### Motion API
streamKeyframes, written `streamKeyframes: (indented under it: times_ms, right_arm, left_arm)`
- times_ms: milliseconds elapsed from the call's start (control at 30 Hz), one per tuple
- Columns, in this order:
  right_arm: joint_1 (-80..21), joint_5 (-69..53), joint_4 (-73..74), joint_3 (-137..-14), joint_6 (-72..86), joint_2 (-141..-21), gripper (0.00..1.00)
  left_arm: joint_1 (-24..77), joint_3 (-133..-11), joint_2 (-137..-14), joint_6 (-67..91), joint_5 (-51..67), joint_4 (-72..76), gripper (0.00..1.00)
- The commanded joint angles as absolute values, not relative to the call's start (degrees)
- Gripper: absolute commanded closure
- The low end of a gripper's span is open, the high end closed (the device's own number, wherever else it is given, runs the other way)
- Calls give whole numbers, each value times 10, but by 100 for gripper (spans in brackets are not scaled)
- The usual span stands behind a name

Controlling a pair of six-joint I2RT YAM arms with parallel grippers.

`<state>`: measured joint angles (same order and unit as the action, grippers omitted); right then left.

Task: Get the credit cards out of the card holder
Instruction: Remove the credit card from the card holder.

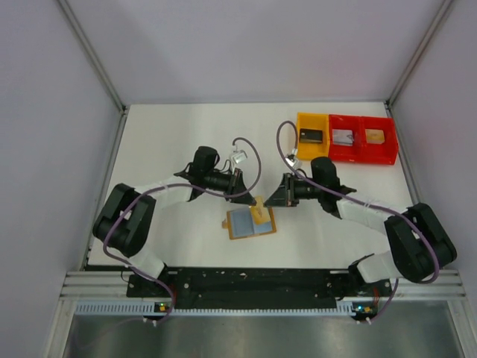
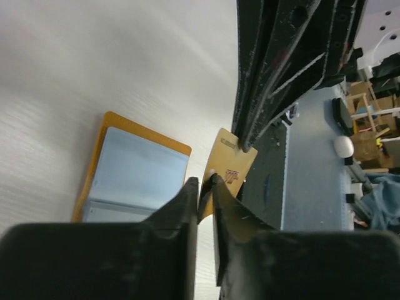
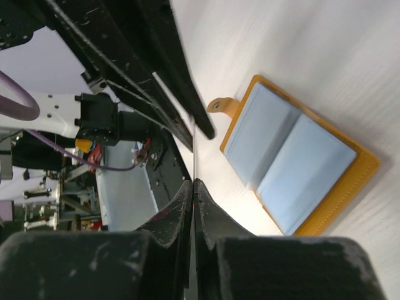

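Table (image 1: 171, 134): white, walled by pale panels at the back and both sides.
Left arm (image 1: 134, 216): reached in from the near left, wrist turned toward the middle.
Right arm (image 1: 402, 239): reached in from the near right, wrist turned to face the left one.
Trays: yellow tray (image 1: 313, 116) and red tray (image 1: 360, 155) stood side by side at the far right, well apart from the fingers, with small dark, silver and tan rectangles inside.
Card holder (image 1: 242, 222): lay open and flat near the middle of the table, grey-blue inner face up within a tan-orange rim, strap tab (image 3: 219, 105) sticking out from one edge.
Card (image 2: 231, 165): tan with a printed mark, out of the holder, raised on edge just beside it, held between the two arms.
Left fingers (image 2: 181, 209): narrow, closed on the card's lower edge.
Right fingers (image 3: 178, 206): pressed together on the card's upper edge, the card edge-on as a thin line between them in the right wrist view.
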<state>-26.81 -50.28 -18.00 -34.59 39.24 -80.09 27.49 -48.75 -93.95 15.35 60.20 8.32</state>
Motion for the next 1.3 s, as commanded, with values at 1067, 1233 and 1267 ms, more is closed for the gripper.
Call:
streamKeyframes:
  times_ms: [1067, 1233, 1267]
  right_arm:
    - [-413, -176, -537, -192, 625, -599, 32]
    - [-429, -166, -559, -208, 624, -623, 40]
    - [-429, -168, -559, -213, 625, -627, 42]
  left_arm:
    - [417, -142, -411, 695, -91, 392, 100]
    - [443, -155, -418, 697, -106, 399, 100]
    - [447, -155, -423, 697, -107, 404, 100]
